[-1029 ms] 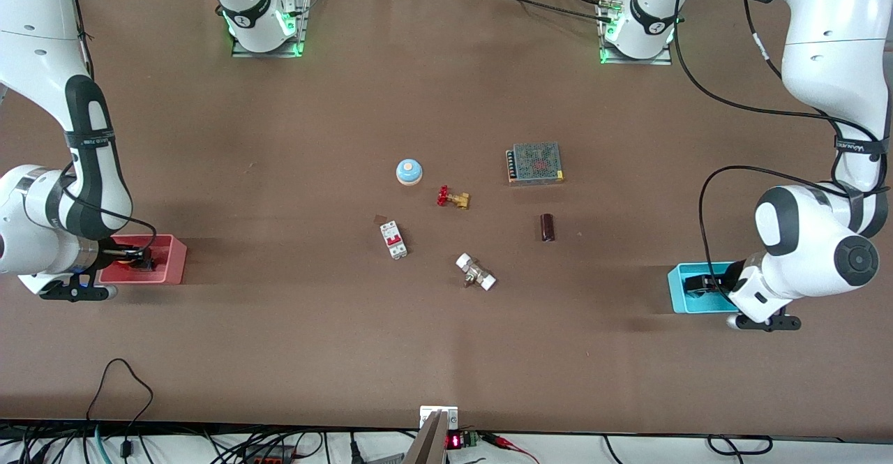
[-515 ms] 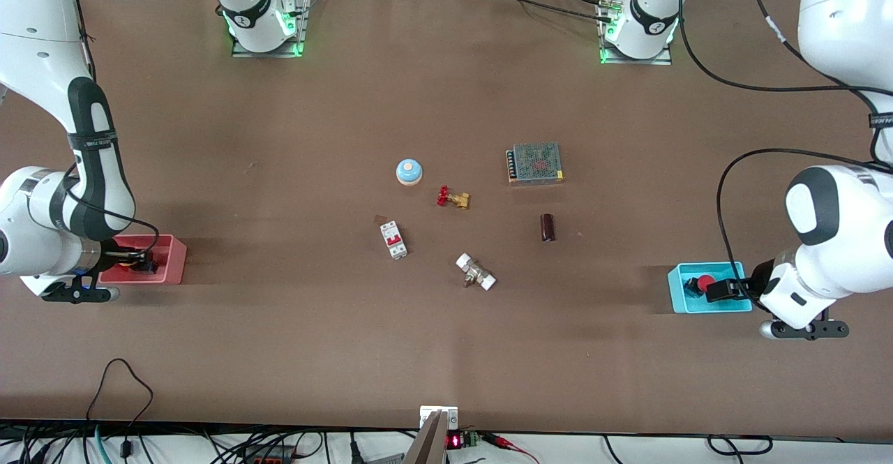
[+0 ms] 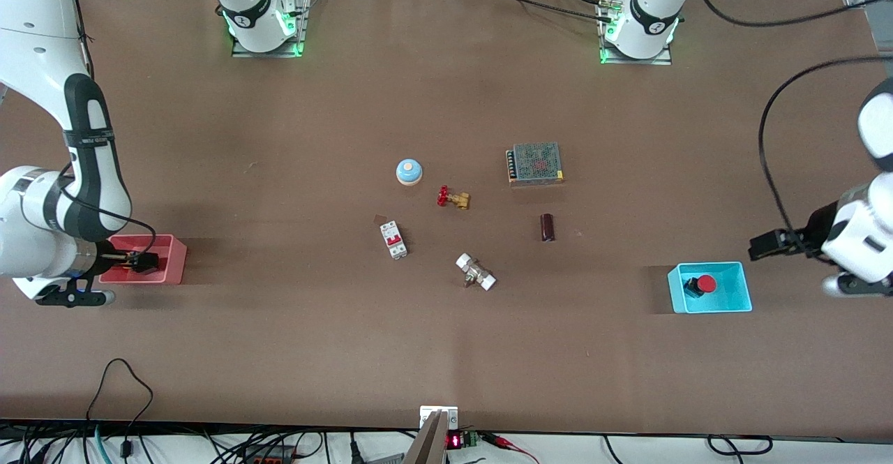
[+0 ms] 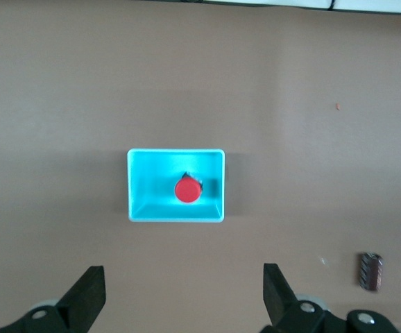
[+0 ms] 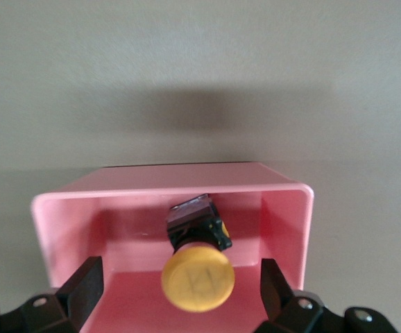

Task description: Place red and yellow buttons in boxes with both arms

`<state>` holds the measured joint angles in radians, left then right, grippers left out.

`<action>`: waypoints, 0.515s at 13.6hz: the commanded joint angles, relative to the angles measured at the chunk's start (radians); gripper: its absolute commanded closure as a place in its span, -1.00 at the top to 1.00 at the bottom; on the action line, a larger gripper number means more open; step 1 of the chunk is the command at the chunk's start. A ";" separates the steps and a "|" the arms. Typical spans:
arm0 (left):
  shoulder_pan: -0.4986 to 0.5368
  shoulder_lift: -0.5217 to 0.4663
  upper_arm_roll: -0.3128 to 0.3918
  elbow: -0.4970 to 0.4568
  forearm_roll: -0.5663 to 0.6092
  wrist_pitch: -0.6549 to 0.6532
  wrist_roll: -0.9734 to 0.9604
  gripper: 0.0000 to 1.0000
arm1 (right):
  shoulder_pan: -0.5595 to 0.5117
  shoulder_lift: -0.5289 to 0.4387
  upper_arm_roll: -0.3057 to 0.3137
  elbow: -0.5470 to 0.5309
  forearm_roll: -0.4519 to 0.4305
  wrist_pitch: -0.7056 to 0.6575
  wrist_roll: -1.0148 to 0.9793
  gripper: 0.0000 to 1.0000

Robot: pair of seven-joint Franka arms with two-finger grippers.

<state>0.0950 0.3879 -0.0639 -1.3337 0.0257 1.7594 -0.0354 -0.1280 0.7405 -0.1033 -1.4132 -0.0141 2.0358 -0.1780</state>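
The red button lies in the cyan box near the left arm's end of the table. My left gripper is open and empty, raised off the box toward the table's end. The left wrist view shows the cyan box with the red button inside, apart from my left gripper. My right gripper is open over the pink-red box. In the right wrist view the yellow button lies on its side in the pink-red box, between my right gripper's spread fingers, just let go.
Mid-table stand a blue dome on a beige base, a brass valve with a red handwheel, a white and red breaker, a metal mesh unit, a dark cylinder and a white-capped fitting.
My left gripper has come out of the cyan box and risen toward the table's end, leaving the red button in the box. My right gripper has barely moved.
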 commanded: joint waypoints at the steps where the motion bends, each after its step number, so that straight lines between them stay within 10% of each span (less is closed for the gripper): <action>1: 0.002 -0.108 -0.016 -0.080 0.016 -0.023 -0.006 1.00 | -0.008 -0.114 0.013 -0.007 0.049 -0.078 -0.018 1.00; 7: 0.017 -0.268 -0.027 -0.203 0.005 -0.015 0.034 1.00 | 0.089 -0.373 0.025 -0.010 0.103 -0.268 0.026 1.00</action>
<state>0.0964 0.2097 -0.0801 -1.4313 0.0257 1.7277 -0.0284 -0.0793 0.4563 -0.0815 -1.3878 0.0867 1.8173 -0.1737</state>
